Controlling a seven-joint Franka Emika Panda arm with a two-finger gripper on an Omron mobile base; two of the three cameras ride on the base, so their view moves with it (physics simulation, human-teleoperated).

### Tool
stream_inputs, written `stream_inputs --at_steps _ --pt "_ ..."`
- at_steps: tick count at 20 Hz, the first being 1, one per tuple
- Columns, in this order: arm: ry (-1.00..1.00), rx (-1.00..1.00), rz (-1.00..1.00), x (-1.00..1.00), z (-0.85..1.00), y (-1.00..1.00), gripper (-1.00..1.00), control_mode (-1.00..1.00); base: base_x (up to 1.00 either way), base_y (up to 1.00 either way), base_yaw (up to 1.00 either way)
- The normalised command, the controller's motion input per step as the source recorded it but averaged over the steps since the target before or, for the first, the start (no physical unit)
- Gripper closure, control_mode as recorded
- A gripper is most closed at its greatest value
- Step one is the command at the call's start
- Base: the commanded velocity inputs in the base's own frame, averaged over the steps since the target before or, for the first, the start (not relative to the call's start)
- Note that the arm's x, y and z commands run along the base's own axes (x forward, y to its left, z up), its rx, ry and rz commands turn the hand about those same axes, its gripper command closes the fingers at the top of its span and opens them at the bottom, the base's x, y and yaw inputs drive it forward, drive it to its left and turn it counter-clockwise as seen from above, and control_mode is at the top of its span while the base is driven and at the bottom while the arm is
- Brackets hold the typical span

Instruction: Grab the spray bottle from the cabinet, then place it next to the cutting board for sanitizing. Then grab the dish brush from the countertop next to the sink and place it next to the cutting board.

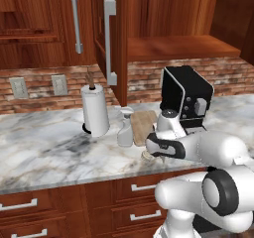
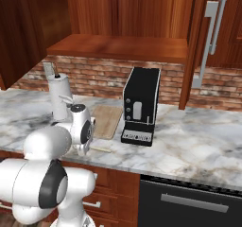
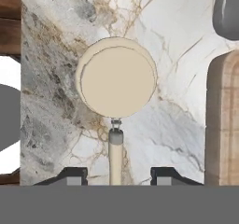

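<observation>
Fingers (image 3: 115, 177) parted astride dish brush (image 3: 115, 85) handle; cabinet (image 1: 178, 47) shelf bare.

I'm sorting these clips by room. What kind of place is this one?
A rendered home kitchen, by the look of it: a marble countertop under reddish wooden wall cabinets, with a black coffee machine, a paper-towel roll and a wooden cutting board on it.

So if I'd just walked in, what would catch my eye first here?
Probably the big white robot arm bent low over the marble countertop, its jaws parted on either side of a cream dish brush lying on the stone beside the cutting board. Behind it a black coffee machine stands under the open reddish-brown cabinet. A white paper-towel roll and a small pale spray bottle stand beside the board.
</observation>
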Motion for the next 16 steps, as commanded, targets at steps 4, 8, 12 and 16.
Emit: stream_inputs --at_steps 4,8,12,16 --pt "0.0 0.0 0.0 0.01 -0.05 0.0 -1.0 -1.0 0.0 0.0 0.0" --pt "-0.04 0.0 0.0 0.0 0.04 0.0 -1.0 -1.0 0.0 0.0 0.0" --pt "-0.11 0.0 0.0 -0.16 0.77 0.0 -1.0 -1.0 0.0 0.0 0.0" --pt "-0.22 0.0 0.0 -0.29 1.0 0.0 -1.0 -1.0 0.0 0.0 0.0"
